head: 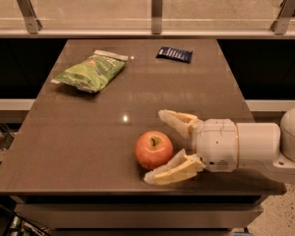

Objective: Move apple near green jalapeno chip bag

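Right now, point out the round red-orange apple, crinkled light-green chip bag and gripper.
apple [154, 154]: camera view, its front skin.
chip bag [91, 72]: camera view, bag's centre.
gripper [153, 146]: camera view, between open fingertips flanking apple.

red-orange apple [154, 150], stem dimple up, near desk [88, 146] front edge, inside spread end effector [155, 146], crinkled green jalapeno chip bag [91, 71] flat, far left

Behind the claw [155, 146] straddling the apple [152, 152], the arm [265, 144] runs off the right edge.
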### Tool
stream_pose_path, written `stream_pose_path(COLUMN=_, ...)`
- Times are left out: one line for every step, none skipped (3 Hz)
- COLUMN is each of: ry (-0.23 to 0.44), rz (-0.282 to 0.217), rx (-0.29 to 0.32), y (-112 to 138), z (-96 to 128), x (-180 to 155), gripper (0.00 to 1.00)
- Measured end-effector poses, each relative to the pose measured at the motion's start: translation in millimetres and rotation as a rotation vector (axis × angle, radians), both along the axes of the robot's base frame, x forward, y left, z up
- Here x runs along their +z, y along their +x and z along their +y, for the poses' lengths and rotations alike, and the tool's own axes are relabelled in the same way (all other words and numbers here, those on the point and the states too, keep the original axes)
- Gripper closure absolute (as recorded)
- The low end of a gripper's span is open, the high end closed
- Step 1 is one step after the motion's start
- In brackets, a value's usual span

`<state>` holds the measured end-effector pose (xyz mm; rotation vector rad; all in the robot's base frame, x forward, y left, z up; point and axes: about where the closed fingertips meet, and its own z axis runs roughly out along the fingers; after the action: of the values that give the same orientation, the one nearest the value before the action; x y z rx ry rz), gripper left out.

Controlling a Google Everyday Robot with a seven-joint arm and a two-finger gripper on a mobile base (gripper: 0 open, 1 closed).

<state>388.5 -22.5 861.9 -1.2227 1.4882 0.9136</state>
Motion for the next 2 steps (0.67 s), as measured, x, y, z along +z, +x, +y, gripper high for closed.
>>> stream_pose_path(ry=-0.003, rz=-0.004, rx=0.003, y=-1.0, z=1.9, x=1.5, gripper=0.41)
stream_pose_path(ry=-0.006, rz=-0.008, rx=0.007, y=-2.0, z=4.1, x=3.2, gripper=0.65)
